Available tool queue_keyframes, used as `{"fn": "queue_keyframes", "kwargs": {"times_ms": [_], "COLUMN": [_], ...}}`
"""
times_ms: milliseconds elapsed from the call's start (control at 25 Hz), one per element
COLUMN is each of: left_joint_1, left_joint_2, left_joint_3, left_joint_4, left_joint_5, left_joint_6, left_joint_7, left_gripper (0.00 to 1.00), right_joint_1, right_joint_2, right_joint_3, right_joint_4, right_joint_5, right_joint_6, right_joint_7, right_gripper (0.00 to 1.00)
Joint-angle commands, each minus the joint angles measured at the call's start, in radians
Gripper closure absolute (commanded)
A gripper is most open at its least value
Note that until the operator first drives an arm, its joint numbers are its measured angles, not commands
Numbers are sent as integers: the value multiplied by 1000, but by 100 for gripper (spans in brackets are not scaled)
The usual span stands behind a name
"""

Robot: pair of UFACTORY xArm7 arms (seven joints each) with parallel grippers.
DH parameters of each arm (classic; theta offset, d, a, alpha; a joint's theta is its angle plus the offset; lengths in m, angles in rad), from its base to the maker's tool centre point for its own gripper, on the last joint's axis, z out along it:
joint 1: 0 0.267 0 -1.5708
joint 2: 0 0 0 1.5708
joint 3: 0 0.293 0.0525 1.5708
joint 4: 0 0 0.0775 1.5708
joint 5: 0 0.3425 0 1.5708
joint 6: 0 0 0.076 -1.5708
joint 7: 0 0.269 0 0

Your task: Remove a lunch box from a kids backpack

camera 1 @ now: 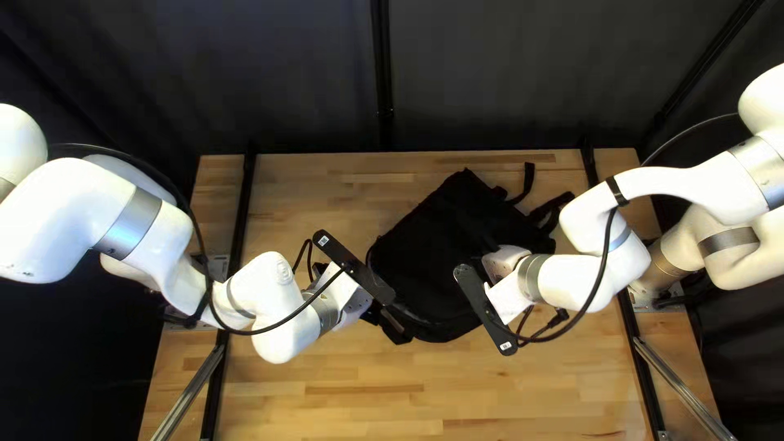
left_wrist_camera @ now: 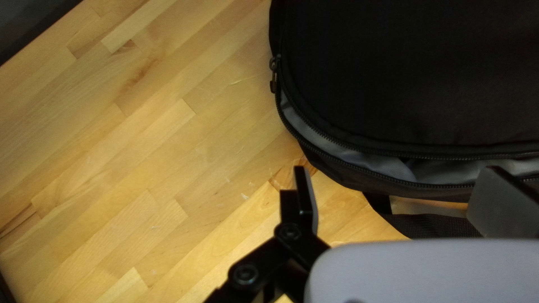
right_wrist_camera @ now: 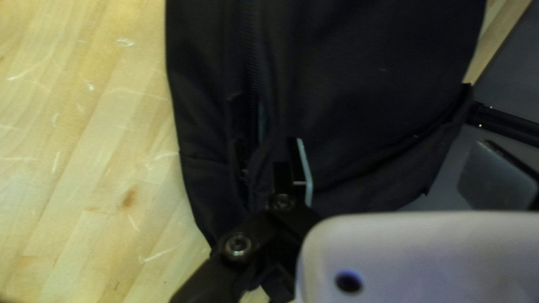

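A black backpack (camera 1: 445,237) lies on the table between my arms. My left gripper (camera 1: 355,304) is at its lower-left edge, my right gripper (camera 1: 500,265) over its right side. In the left wrist view the backpack (left_wrist_camera: 415,73) has a parted zipper showing grey lining (left_wrist_camera: 376,163); the left gripper (left_wrist_camera: 404,196) stands open by that edge, nothing held. The right wrist view has the right gripper (right_wrist_camera: 398,174) open, one finger over the backpack (right_wrist_camera: 359,84) beside a narrow zipper gap (right_wrist_camera: 261,120), the other past its edge. No lunch box shows; the bag's inside is mostly hidden.
Shoulder straps (camera 1: 551,208) spread from the backpack's upper right, and a strap (left_wrist_camera: 432,224) lies under its edge near the left gripper. Black rails (camera 1: 240,220) run along both sides of the wooden table (camera 1: 327,392). Cables loop off both arms.
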Motion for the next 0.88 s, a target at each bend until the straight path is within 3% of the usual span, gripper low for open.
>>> {"fn": "queue_keyframes", "kwargs": {"times_ms": [40,160,440,880], "left_joint_1": [0,1,40,35], "left_joint_2": [0,3,63,200], "left_joint_3": [0,1,21,15], "left_joint_4": [0,5,11,112], "left_joint_5": [0,-6,172,183], "left_joint_6": [0,-2,-48,-18], "left_joint_7": [0,-9,-17,46], "left_gripper": [0,0,0,0], "right_joint_1": [0,2,3,3], "right_joint_2": [18,51,78,72], "right_joint_3": [2,9,11,10], "right_joint_4": [33,60,60,54], "right_joint_5": [3,-8,-23,-21], "right_joint_6": [20,20,-7,-10], "right_joint_7": [-12,-7,-4,-4], "right_gripper": [0,0,0,0]}}
